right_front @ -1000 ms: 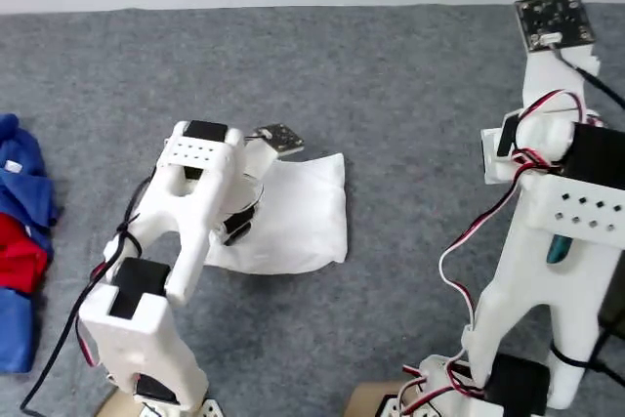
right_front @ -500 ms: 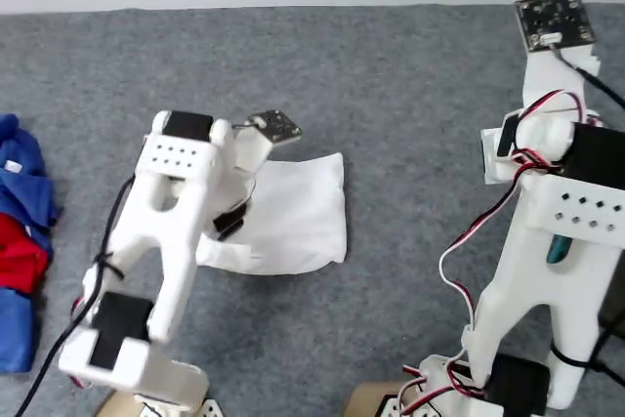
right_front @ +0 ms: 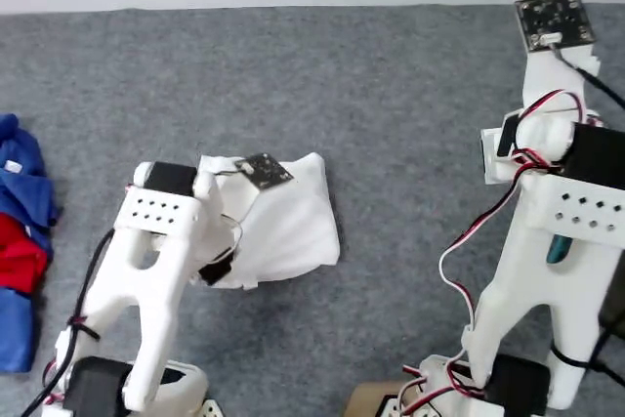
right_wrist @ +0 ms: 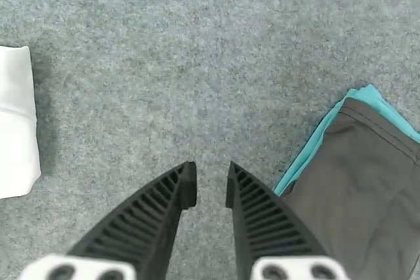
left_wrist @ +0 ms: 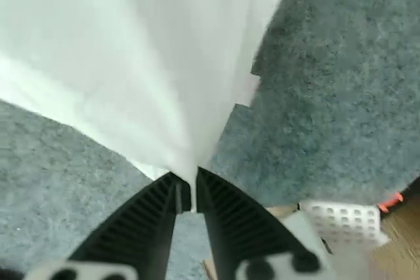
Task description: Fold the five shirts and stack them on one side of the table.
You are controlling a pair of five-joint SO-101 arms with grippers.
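White shirt (right_front: 283, 217): folded, on mat (right_front: 410, 95) left of centre, one edge pinched in left gripper (left_wrist: 187, 193), jaws closed on cloth. Blue-red pile (right_front: 20, 231) lies further left, nearer this arm. Right gripper (right_wrist: 210, 185): narrow gap, empty.

Landmark: white shirt (right_front: 283, 217).
- Beyond shirt, away from arm bases: bare grey mat (right_front: 391, 85), wide passage.
- Over shirt's left part: left arm (right_front: 156, 241), with left gripper (left_wrist: 187, 191) clamped on shirt edge; blocks approach from that side.
- Well left of shirt: blue and red shirt pile (right_front: 20, 231); strip of bare mat between.
- Well right of shirt: right arm (right_front: 557, 231); bare mat between, passable.
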